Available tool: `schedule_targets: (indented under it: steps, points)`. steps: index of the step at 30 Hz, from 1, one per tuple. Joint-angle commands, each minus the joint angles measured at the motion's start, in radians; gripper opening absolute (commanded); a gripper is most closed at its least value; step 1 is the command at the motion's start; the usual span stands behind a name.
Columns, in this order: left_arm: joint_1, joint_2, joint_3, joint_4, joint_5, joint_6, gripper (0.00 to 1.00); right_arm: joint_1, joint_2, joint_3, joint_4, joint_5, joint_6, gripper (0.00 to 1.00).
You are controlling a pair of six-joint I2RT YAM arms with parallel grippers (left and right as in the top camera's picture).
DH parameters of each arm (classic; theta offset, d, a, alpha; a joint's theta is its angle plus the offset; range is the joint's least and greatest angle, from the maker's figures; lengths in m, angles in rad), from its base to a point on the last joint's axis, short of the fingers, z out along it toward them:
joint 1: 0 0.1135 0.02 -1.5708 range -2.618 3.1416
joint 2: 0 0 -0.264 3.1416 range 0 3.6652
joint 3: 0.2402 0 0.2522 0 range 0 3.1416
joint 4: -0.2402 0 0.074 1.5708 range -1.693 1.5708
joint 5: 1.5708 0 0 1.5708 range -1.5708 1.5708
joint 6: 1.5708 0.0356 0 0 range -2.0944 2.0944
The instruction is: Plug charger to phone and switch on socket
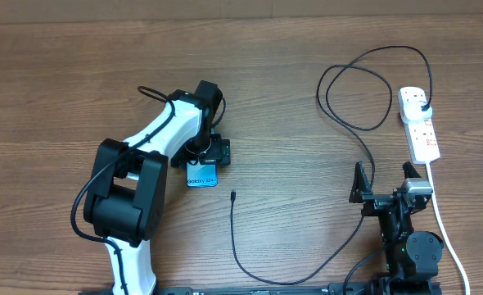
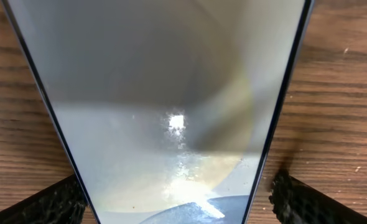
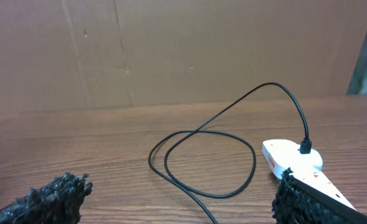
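Straddling the phone point(image 1: 201, 177) near the centre of the desk point(image 1: 53, 74): left gripper point(image 1: 204, 161), jaws standing wide, flanking its long sides. Charger tip point(image 1: 233, 195) is lying just right of the phone, nearer the left arm. Right gripper point(image 1: 385, 182) is gaping empty beside the socket point(image 1: 419, 124), by the right edge.

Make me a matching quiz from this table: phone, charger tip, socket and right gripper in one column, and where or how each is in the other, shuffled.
1 phone
2 charger tip
3 socket
4 right gripper

A open, holding nothing
B lying loose on the table
C between the fingers of the left gripper
D white plug in one outlet

Pairs: 1-C, 2-B, 3-D, 4-A
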Motion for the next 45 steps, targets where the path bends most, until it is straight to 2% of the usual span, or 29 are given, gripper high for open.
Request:
schedule_targets:
  steps: [1,17,20,27,45]
  points:
    - [0.032,0.052,-0.024,0.023,0.049,0.0,0.99,0.005,-0.008,-0.011,0.007,0.006,-0.005,1.0]
    - [0.043,0.052,-0.024,0.156,0.049,0.028,1.0,0.005,-0.008,-0.011,0.007,0.006,-0.005,1.0]
    - [0.044,0.052,-0.024,0.163,0.048,0.032,0.99,0.005,-0.008,-0.011,0.007,0.006,-0.005,1.0]
    - [0.047,0.052,-0.024,0.166,0.025,0.136,1.0,0.005,-0.008,-0.011,0.007,0.006,-0.005,1.0]
    - [0.047,0.052,-0.024,0.182,0.026,0.137,1.0,0.004,-0.008,-0.011,0.007,0.006,-0.005,1.0]
